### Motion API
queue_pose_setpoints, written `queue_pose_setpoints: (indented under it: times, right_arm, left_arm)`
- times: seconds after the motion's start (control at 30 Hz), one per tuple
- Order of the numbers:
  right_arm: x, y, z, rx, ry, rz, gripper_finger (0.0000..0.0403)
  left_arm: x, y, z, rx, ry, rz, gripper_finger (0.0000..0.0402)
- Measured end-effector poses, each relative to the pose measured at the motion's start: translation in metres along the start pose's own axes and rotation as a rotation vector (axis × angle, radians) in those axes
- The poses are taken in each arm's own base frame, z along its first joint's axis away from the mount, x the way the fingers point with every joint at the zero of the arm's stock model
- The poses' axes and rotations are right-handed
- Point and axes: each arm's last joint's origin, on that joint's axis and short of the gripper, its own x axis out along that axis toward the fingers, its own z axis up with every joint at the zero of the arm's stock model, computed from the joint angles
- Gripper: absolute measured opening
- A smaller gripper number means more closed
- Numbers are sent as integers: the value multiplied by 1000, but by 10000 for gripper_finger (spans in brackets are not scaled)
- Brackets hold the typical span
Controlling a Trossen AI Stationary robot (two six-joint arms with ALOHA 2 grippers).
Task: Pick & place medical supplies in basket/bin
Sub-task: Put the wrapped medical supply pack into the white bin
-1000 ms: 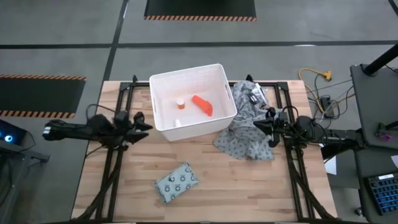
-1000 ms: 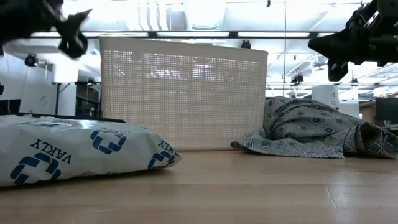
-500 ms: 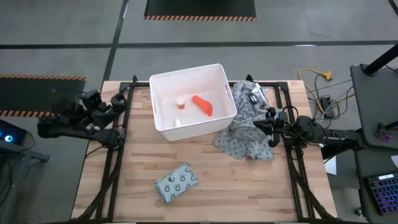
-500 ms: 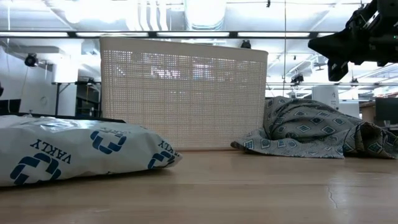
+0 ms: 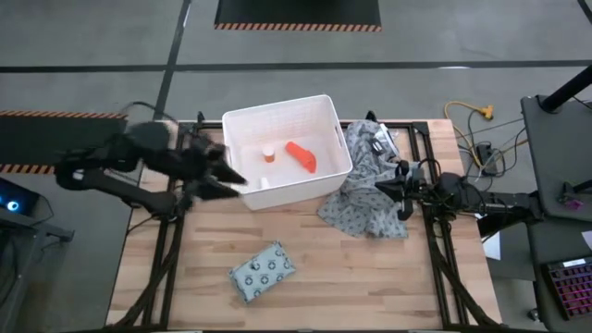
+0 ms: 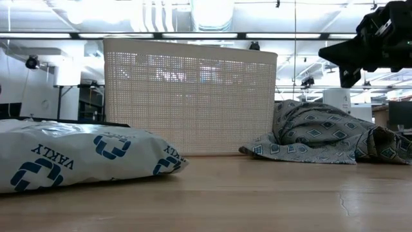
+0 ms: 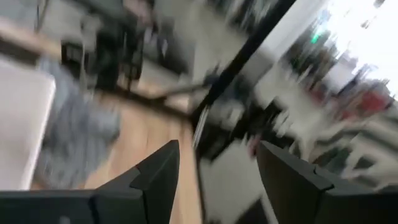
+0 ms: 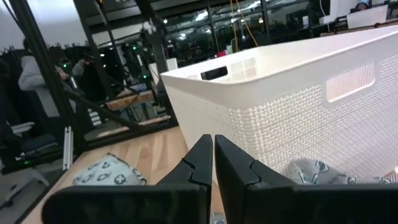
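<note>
**Left gripper above the bin wall, packet out on the table**

While my left gripper point(image 5: 231, 178) swings half open and empty high above the bin's point(image 5: 326, 109) left wall, near the table's point(image 5: 370, 277) left edge, I see the orange piece point(image 5: 301, 156) and a white cylinder point(image 5: 267, 153) lying inside the bin. My right gripper point(image 5: 383, 186) waits by the right edge over the cloth point(image 5: 365, 208), fingers pressed together, holding nothing. The packet point(image 5: 263, 271) lies alone toward the table's front edge, well apart from the bin.
</note>
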Motion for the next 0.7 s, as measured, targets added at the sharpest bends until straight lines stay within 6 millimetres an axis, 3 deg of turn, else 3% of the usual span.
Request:
queue_pose_setpoints:
  times: [0.23, 0.37, 0.5, 0.7]
  right_arm:
    - [0, -1, -4, -2, 38, -10, 11]
    - [0, -1, -4, -3, 47, -13, 11]
    - [0, -2, -6, -4, 64, -17, 11]
    - [0, -2, -7, -20, 72, -20, 11]
  left_arm:
    - [53, -8, 3, -50, 359, 132, 198]
    - [84, -10, -13, -61, 548, 191, 198]
    - [122, -8, -42, -32, 696, 217, 198]
    - [157, 6, -95, -18, 909, 296, 198]
